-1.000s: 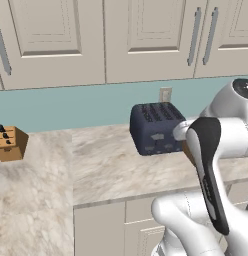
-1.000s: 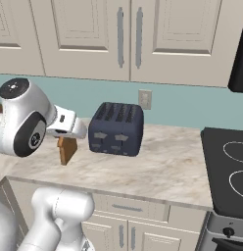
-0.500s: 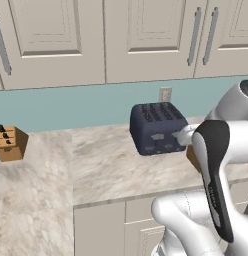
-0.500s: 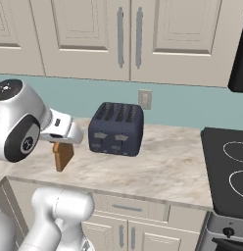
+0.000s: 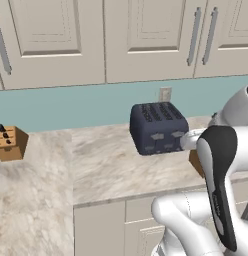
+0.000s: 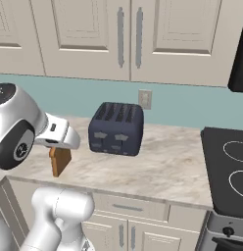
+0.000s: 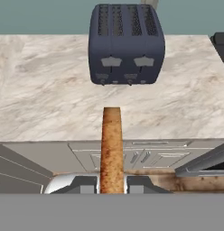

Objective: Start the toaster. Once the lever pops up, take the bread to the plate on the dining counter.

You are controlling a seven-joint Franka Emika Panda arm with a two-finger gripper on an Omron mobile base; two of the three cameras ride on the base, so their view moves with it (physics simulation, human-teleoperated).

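I am holding the bread [image 7: 112, 149] edge-on in my jaws [image 7: 112, 186], pinched tight on its upper end, its long axis pointing down. The slice is hanging off the tabletop [image 7: 46, 103] edge, in front of the cabinets, with the toaster standing well apart beyond it. I am counting one slice, one toaster with four slots, one knife block [image 5: 11, 143].

Marbled beige table [image 5: 111, 165] across mid-frame, over pale cabinets. Navy toaster [image 5: 157, 128] standing on it, centre-right in the left base view. Tan knife block [image 5: 11, 143] at the far left edge.
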